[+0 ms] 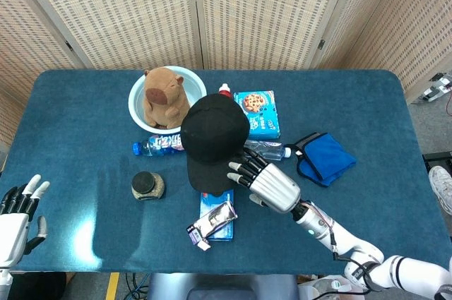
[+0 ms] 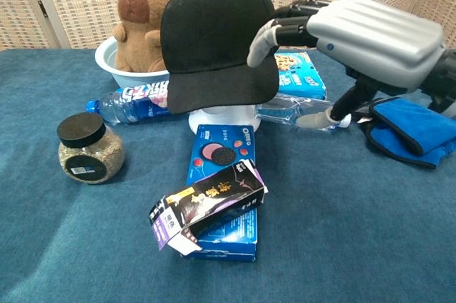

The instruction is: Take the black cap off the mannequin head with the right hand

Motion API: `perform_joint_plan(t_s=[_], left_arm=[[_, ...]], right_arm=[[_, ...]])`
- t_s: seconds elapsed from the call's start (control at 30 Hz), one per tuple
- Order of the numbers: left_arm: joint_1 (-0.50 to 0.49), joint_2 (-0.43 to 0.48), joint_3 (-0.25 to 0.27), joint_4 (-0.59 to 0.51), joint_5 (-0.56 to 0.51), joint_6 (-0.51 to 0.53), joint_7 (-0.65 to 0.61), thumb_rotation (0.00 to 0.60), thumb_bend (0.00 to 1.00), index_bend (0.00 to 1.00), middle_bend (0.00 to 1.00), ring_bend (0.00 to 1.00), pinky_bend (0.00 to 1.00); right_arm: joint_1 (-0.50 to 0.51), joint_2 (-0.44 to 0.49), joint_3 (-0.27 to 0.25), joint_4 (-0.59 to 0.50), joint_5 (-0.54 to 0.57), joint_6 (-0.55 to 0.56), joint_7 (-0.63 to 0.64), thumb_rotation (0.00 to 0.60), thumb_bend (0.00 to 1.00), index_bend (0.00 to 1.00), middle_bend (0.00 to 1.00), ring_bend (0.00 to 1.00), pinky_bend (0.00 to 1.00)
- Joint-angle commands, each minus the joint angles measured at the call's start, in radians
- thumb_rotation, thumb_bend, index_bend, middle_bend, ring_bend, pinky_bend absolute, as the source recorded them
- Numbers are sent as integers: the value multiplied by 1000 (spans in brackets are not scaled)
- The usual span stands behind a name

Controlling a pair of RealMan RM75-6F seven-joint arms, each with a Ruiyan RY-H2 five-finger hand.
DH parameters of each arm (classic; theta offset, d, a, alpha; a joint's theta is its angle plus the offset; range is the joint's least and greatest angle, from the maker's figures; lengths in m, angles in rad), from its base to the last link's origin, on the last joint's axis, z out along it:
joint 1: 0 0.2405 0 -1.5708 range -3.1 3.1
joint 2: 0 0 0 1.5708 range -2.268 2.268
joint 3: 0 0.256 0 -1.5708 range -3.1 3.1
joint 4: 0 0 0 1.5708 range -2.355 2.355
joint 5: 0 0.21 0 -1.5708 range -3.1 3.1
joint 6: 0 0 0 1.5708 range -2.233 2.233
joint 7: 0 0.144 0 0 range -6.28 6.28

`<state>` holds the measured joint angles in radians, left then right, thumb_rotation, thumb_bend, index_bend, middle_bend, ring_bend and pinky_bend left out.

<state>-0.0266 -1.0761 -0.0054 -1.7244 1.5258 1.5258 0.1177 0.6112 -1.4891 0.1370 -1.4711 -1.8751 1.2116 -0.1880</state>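
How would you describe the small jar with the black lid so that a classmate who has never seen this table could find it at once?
Start at the black cap on the white mannequin head in the middle of the blue table. Look toward the robot's left, past the lying water bottle. The jar stands alone there: short, round, clear glass, filled with pale grainy stuff, the only container with a black screw lid.

- black cap (image 2: 214, 39) on a white mannequin head (image 2: 222, 119)
- silver right hand (image 2: 356, 32) with black fingers
- dark teal table (image 1: 70, 102)
- brown plush capybara (image 1: 164, 95) in a pale blue bowl (image 1: 138, 99)
- blue cloth (image 1: 323, 159)
- blue cookie box (image 2: 222, 167)
- black-lidded jar (image 1: 147, 186)
- beige woven screen (image 1: 141, 10)
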Motion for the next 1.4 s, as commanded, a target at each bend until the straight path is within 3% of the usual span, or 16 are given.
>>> perform_joint_plan(t_s=[0.03, 0.67, 1.13, 1.4], left_arm=[[0, 1, 0, -1, 1, -1, -1, 600, 621, 96, 0, 0, 0], [-7, 5, -3, -1, -4, -13, -16, 600, 620, 96, 0, 0, 0], [-8, 5, -4, 5, -9, -16, -22, 600, 620, 96, 0, 0, 0], [-9, 5, -4, 7, -10, -17, -25, 600, 620, 96, 0, 0, 0]], right_arm=[[24, -32, 4, 33, -10, 12, 0, 600, 0, 318, 237, 113, 128], [126, -216, -3, 282, -19, 91, 53, 600, 10, 388, 266, 113, 128], [164, -293, -13, 430, 1, 157, 118, 600, 340, 459, 323, 123, 127], [177, -327, -18, 496, 2, 218, 155, 600, 448, 546, 366, 160, 128]])
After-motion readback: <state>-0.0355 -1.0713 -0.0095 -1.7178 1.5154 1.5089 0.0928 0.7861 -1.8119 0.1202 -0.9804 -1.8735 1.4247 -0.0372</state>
